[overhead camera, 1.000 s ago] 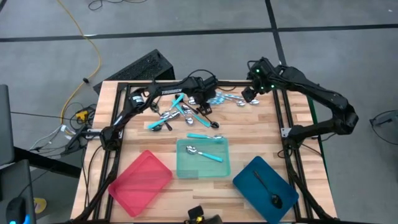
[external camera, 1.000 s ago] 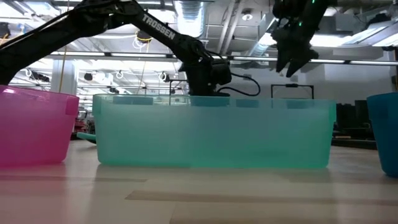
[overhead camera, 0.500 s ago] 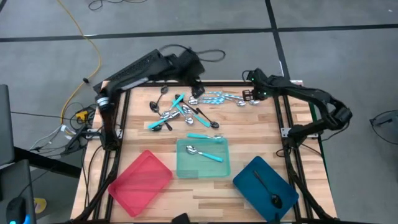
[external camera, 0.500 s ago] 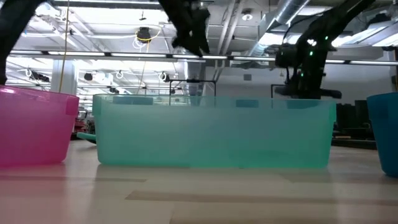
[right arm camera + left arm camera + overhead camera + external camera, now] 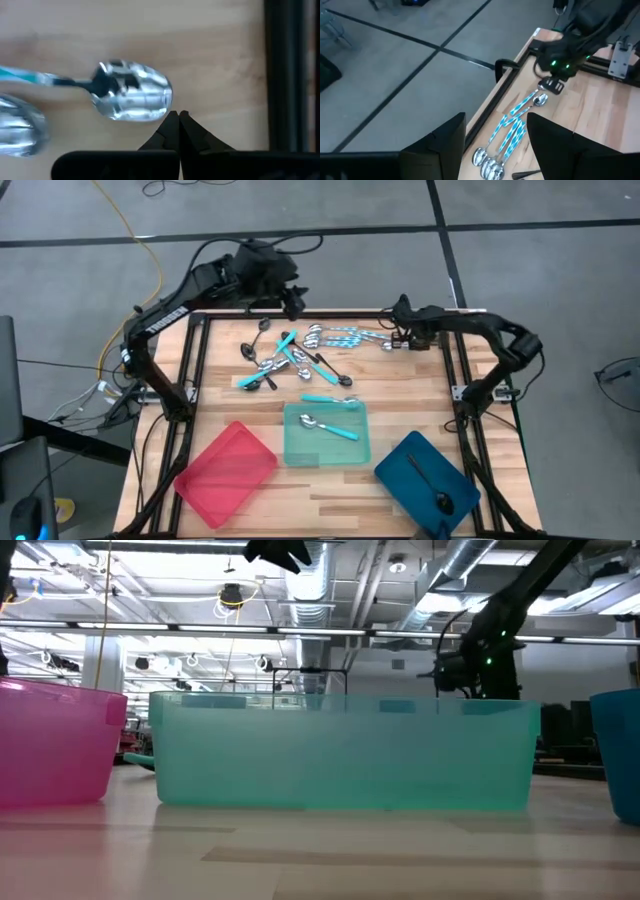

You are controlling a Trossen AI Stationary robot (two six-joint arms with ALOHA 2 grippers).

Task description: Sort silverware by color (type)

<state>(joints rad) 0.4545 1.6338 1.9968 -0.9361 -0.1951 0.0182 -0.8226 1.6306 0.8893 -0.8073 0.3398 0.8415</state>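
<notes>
1. My right gripper [image 5: 178, 116] sits low over the table's far right part, fingertips pinched together on nothing; in its wrist view the tips meet just under the spoon bowl [image 5: 132, 97], close beside it but not around it.
2. That spoon's turquoise handle [image 5: 20, 74] runs off toward the frame's left, so its long axis lies crosswise to my closed fingers (I'd judge the pinch missed; the fingers need to reopen and shift up onto the bowl or neck).
3. In the high view this spoon ends a row of turquoise-handled spoons [image 5: 350, 336] at upper centre-right, my right gripper [image 5: 402, 335] at its right end, nearer than the left.
4. Left of that lies the mixed pile [image 5: 285, 360].
5. My left gripper [image 5: 290, 298] hangs part open and empty beyond the table's far edge, upper centre-left.
</notes>
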